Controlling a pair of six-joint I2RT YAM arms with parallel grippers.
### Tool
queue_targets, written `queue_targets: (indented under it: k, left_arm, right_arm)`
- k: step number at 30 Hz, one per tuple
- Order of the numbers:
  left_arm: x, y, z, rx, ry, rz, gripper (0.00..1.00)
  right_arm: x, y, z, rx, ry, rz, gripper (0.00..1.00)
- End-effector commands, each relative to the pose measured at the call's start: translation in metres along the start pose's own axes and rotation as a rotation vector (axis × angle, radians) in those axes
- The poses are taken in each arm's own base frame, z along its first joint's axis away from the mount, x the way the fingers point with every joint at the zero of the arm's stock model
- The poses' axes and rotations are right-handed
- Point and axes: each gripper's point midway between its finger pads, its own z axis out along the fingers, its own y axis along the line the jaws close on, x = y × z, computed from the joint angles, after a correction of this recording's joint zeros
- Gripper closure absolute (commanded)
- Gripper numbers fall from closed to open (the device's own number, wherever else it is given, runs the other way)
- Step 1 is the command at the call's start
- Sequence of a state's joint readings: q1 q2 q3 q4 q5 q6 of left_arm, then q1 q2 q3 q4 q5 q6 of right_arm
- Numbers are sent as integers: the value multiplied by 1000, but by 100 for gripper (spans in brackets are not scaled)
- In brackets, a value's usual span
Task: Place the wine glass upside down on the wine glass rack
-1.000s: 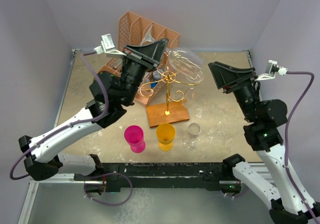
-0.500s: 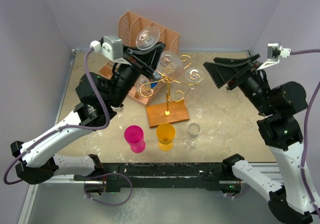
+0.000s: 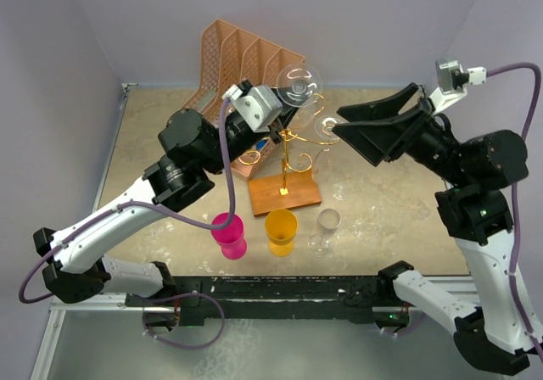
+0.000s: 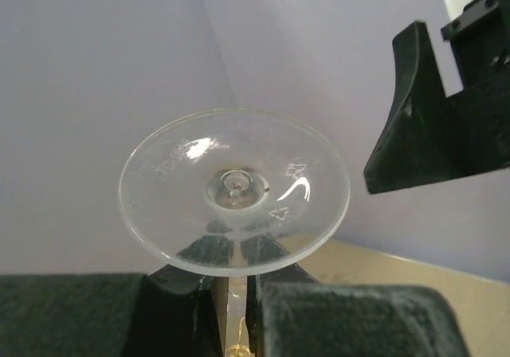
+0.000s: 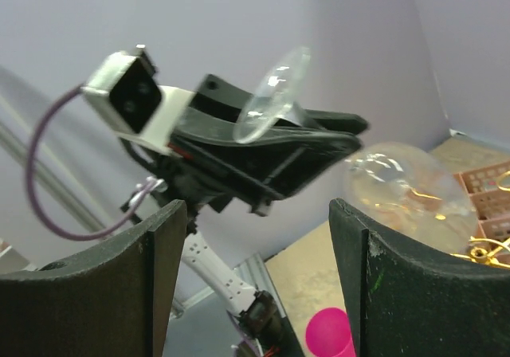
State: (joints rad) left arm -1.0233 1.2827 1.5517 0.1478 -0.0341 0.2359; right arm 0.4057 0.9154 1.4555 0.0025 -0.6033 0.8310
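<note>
The clear wine glass is held by its stem in my left gripper, which is shut on it. Its round foot points up and back toward the arm. In the left wrist view the foot fills the middle, and the stem runs down between the jaws. In the right wrist view the glass is tilted, with its bowl just above the gold curls. The wine glass rack stands on its wooden base. My right gripper is open, level with the rack top, just right of the glass.
A second clear glass foot shows at the rack's right arm. A peach organizer stands behind the rack. A pink cup, a yellow cup and a clear glass sit in front of the base.
My left arm has swung the glass rightward over the rack, the foot turning upward. My right gripper has opened wider and moved left toward the rack top.
</note>
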Motion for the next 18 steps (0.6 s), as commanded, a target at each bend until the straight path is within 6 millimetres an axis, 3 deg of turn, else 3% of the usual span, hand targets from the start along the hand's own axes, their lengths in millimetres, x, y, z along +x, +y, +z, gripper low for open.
queue_targets:
  k: [1, 18]
  left_arm:
    - [-27, -3, 0, 56, -102, 134, 100]
    - [-4, -37, -7, 251, -123, 323, 100]
  right_arm:
    - [-23, 47, -13, -122, -58, -13, 27]
    - [-14, 6, 5, 22, -23, 94, 38]
